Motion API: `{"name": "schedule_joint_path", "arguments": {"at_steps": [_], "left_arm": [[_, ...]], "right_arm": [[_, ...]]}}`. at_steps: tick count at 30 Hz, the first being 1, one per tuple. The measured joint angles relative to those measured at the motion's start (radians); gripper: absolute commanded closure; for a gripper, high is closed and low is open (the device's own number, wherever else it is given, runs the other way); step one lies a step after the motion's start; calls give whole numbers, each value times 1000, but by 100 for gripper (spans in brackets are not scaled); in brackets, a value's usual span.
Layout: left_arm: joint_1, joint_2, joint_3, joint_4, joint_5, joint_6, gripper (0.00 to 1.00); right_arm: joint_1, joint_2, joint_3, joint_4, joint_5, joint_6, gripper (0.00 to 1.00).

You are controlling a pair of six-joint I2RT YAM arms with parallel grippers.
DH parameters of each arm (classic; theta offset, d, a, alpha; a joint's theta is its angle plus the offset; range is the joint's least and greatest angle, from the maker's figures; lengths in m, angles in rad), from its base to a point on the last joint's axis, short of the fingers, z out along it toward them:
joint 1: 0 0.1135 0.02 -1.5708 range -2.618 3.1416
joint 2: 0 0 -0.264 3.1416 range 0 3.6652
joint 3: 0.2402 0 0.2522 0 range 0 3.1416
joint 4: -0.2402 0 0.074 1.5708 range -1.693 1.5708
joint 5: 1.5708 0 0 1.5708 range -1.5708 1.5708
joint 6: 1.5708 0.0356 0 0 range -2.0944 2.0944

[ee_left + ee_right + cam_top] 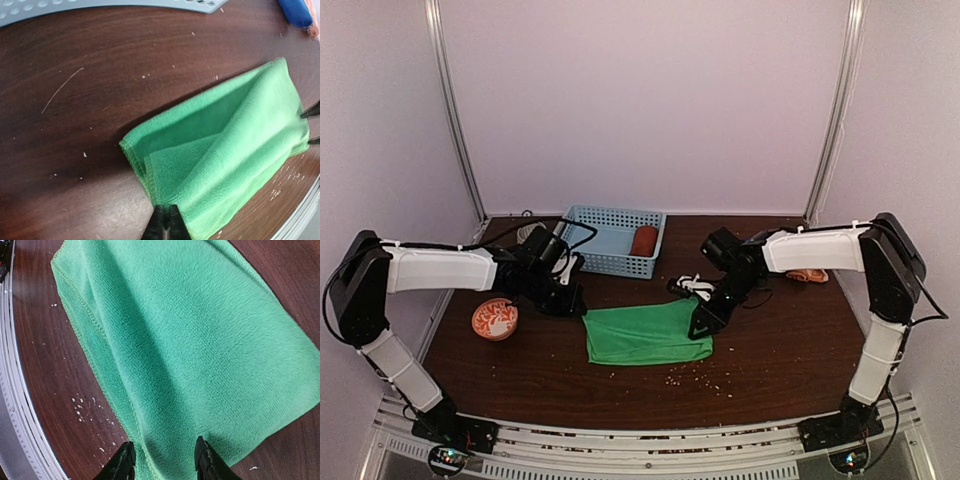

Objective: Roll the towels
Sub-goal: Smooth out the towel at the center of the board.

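The left gripper [165,222] has its fingers pressed together at the left end of the bright green towel [645,332]. Whether any cloth is caught between them I cannot tell. The right gripper [165,462] stands with its fingers spread, straddling the same towel's right end. The towel lies folded and flat in the middle of the dark brown wooden tabletop [780,350], nearer the front edge than the back.

Behind the towel, against the back edge, sits the light blue plastic lattice basket [610,240]. The rust-red rolled towel [643,241] lies inside at its right end. The round orange-and-white patterned bowl [495,319] rests near the left edge, and I cannot tell its contents. An orange patterned towel [808,274] lies near the right back corner, behind the right arm. A blue roll [295,11] shows in the left wrist view, past the green towel's far end.

Pale crumbs [695,378] dot the wood between the towel and the front edge. Plain pale walls [650,100] with metal posts [455,110] close in three sides. A white slotted rail [650,445] runs along the front. Bare wood lies right of the towel towards the right front corner.
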Motion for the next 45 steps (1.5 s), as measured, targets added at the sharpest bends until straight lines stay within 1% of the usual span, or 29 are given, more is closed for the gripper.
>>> {"name": "schedule_joint_path", "arguments": {"at_steps": [1,3,6,10,12,13,15,19,21,23,26,28,31,33,35,36,38,40,43,45], "left_arm": [[0,-4,0,-14,0,-1,75],[0,-6,3,-36,2,1,71],[0,-5,26,-66,-4,-1,70],[0,10,71,-70,-10,-3,73],[0,11,72,-71,-5,-15,71],[-1,11,66,-67,0,-22,69],[-6,-2,27,-47,16,-39,55],[-27,-98,-121,-20,58,-74,52],[-36,-152,-177,-10,79,-81,52],[-40,-171,-197,9,91,-84,52],[-40,-134,-175,36,90,-82,52],[-40,-77,-130,39,82,-77,53],[-40,12,-47,38,66,-64,54],[-40,39,-5,33,55,-54,54],[-40,37,14,33,47,-47,57],[-40,33,18,33,45,-44,59],[-40,22,17,32,50,-47,68],[-40,8,-1,47,79,-57,72],[-40,0,-31,85,133,-72,71],[-40,10,-35,103,166,-87,65]], "right_arm": [[0,-5,11,-14,-3,-2,57],[-6,-7,48,-34,-11,-3,56],[-24,-5,108,-50,-20,-3,56],[-48,21,183,-51,-24,-3,58],[-60,58,224,-50,-22,2,60],[-64,77,239,-44,-21,6,60],[-68,116,262,-34,-16,13,61],[-72,176,273,-12,5,20,61],[-72,199,273,-1,31,23,61],[-72,212,272,9,65,29,62],[-72,215,252,34,121,48,78],[-76,214,228,49,145,68,82],[-98,186,169,56,141,93,79],[-113,119,89,51,148,93,75],[-121,52,23,10,161,85,69],[-130,15,-6,-13,166,75,67],[-147,-48,-31,-45,172,67,64],[-159,-102,-31,-50,171,53,63],[-169,-171,-23,-34,170,38,63],[-174,-181,-11,-19,151,23,64]]}}
